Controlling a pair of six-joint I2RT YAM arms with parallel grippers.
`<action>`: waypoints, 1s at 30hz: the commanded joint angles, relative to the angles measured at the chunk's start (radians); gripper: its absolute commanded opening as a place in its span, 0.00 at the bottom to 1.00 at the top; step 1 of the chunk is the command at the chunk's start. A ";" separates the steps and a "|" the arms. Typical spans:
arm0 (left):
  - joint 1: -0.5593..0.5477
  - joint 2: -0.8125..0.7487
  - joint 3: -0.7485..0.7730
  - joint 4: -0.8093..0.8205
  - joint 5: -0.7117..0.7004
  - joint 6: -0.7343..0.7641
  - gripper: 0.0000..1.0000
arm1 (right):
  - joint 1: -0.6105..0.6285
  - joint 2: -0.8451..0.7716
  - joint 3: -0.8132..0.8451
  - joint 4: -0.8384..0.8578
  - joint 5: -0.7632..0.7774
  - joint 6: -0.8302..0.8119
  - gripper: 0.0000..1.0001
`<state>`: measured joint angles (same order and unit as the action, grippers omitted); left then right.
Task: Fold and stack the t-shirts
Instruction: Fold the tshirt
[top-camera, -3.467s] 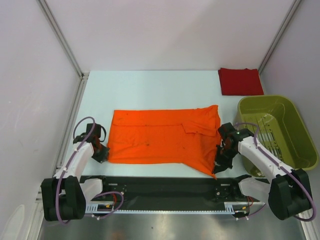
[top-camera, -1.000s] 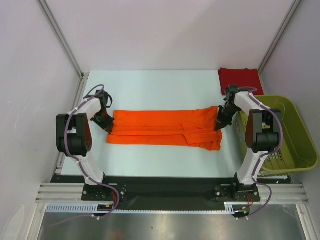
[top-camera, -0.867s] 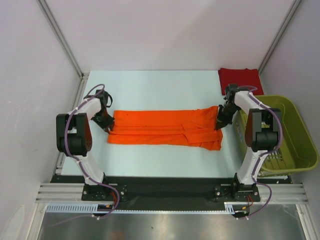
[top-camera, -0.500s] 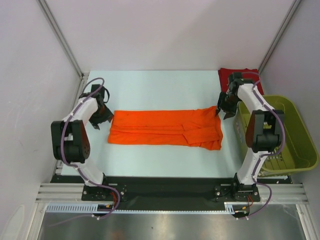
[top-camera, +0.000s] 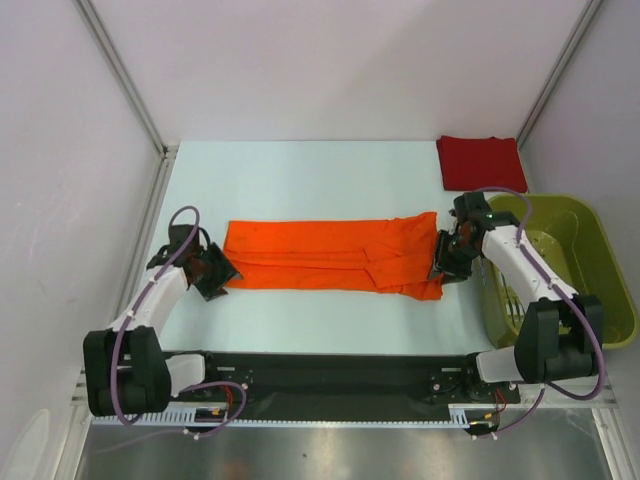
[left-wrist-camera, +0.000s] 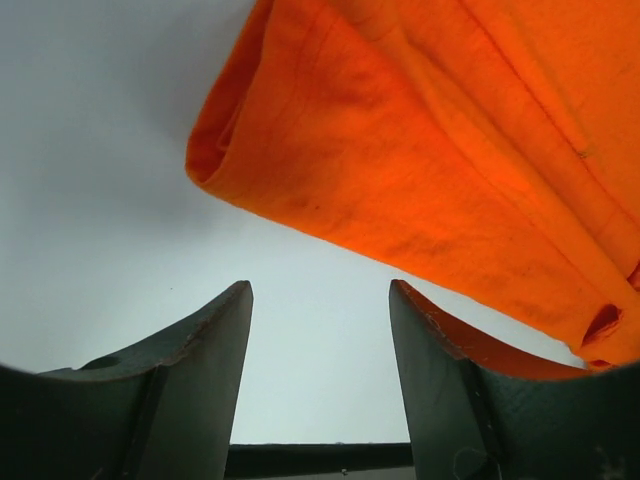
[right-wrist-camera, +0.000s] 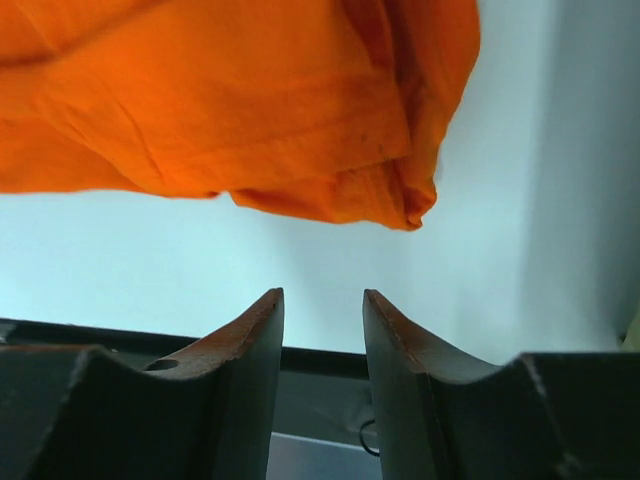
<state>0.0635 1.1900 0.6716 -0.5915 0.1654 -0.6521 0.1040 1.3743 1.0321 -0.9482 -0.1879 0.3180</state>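
Lying folded in a long strip, orange t-shirt (top-camera: 330, 255), left gripper (top-camera: 220, 271) just off its left end, jaws parted, empty, right gripper (top-camera: 444, 263) at its right end, likewise, dark red t-shirt (top-camera: 480, 163) folded, well beyond that end.

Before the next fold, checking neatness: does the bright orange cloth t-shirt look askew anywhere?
The bright orange cloth t-shirt is a long strip, but its right end sags toward the near edge in uneven layers.

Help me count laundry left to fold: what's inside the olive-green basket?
No cloth shows inside the basket, only its slotted floor. The right arm crosses its near-left rim and hides a strip there. The orange t-shirt and the dark red t-shirt both lie outside.
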 joint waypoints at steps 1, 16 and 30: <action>0.051 -0.013 -0.020 0.085 0.094 -0.040 0.63 | 0.033 0.011 -0.044 0.046 0.045 0.007 0.43; 0.159 0.140 -0.012 0.131 0.127 0.023 0.57 | 0.124 0.094 -0.004 0.138 -0.045 0.052 0.48; 0.108 0.336 0.137 0.177 0.169 0.077 0.50 | 0.444 0.442 0.256 0.347 -0.071 0.151 0.26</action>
<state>0.1787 1.4712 0.7815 -0.4362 0.3195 -0.6144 0.5110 1.7821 1.2362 -0.6456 -0.3122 0.4492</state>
